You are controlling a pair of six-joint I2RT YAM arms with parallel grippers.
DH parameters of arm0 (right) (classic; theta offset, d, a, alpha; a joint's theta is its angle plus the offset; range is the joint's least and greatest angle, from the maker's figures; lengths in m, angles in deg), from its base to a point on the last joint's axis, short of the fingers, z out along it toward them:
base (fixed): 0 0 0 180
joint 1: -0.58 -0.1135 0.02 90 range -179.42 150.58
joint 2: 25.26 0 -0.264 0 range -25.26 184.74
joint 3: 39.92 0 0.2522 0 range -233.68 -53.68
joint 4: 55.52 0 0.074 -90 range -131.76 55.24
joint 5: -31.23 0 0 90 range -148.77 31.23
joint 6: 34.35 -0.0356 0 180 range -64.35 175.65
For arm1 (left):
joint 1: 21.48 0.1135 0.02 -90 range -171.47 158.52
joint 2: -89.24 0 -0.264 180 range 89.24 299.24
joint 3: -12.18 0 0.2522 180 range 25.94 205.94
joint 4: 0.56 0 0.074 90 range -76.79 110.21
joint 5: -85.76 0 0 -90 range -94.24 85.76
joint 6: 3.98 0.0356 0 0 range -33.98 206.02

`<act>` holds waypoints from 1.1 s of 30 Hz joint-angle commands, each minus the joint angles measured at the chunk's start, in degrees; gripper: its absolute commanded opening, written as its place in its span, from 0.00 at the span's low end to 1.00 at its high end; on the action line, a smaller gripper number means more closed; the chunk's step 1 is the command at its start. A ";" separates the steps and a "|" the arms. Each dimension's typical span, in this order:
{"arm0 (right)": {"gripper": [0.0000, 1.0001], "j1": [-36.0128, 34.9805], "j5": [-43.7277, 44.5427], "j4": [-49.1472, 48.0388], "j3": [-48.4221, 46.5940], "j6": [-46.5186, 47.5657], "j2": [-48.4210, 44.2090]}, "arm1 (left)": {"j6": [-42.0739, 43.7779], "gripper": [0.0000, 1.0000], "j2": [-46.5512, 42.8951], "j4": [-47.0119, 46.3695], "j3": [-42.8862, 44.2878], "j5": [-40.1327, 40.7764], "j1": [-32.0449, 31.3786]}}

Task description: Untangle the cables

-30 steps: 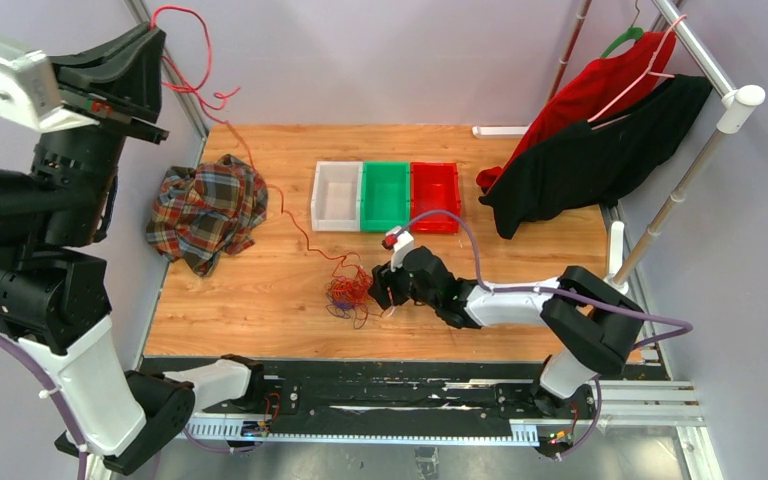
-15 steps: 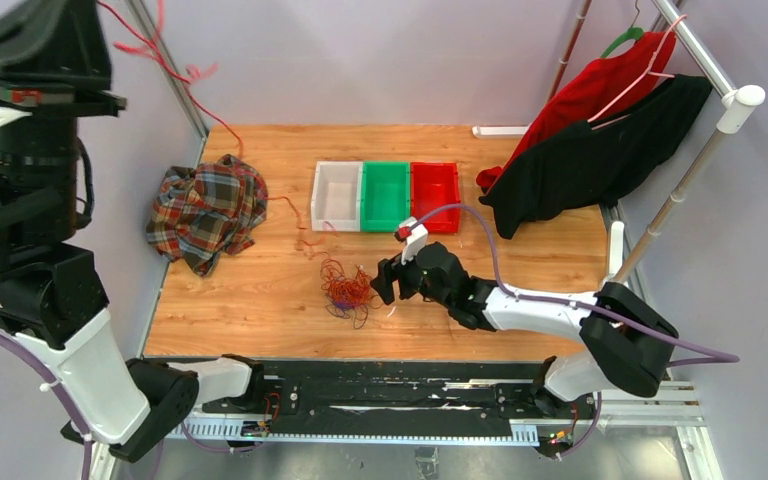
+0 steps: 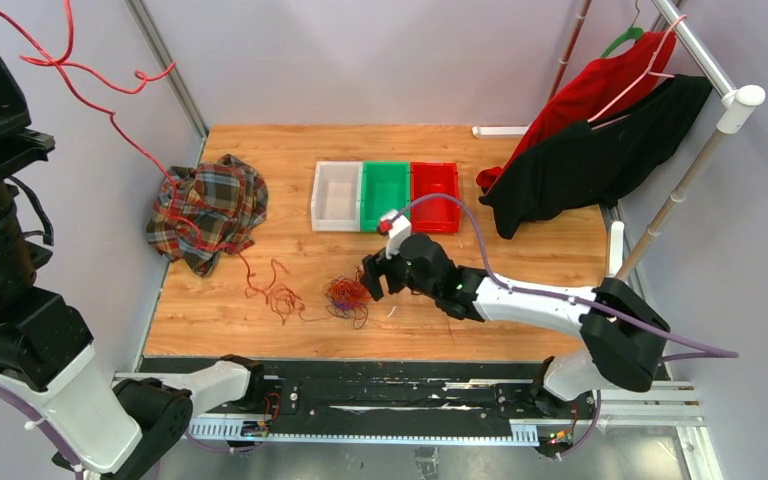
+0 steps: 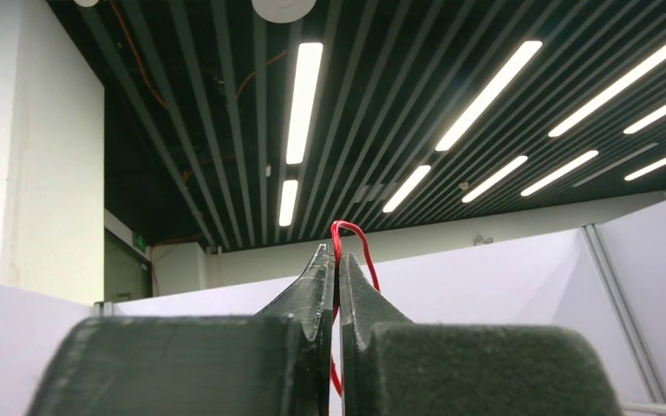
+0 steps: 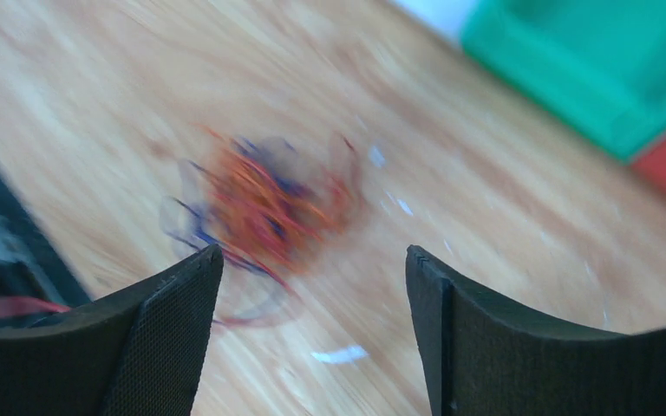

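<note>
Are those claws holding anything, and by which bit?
The left gripper is shut on a red cable, pinching a small loop of it. The right gripper is open above the cable tangle, holding nothing.

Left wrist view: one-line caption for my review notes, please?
Left gripper shut on a red cable loop, camera looking up at a dark slatted ceiling with strip lights.

Left hand [image 4: 336, 260] hoisted red cable [image 4: 344, 223]; right hand [image 5: 312, 260] opened.

Pale lilac walls [image 3: 380, 50] enclose the wooden tabletop [image 3: 290, 150]; long strip lights [image 4: 302, 100] line a dark slatted ceiling [image 4: 208, 104].
</note>
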 commanded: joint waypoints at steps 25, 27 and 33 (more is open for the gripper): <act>0.64 -13.52 -4.62 -7.90 -25.35 6.66 11.96 | -0.38 0.01 1.57 3.71 0.07 -1.79 -0.32; 0.65 -13.22 -3.50 -7.77 -25.49 6.82 12.85 | -0.67 0.01 1.55 3.72 0.10 -2.08 -0.33; 0.67 -12.63 -0.49 -3.84 -30.72 6.66 18.27 | -1.69 0.01 1.30 4.03 0.14 -2.43 -0.33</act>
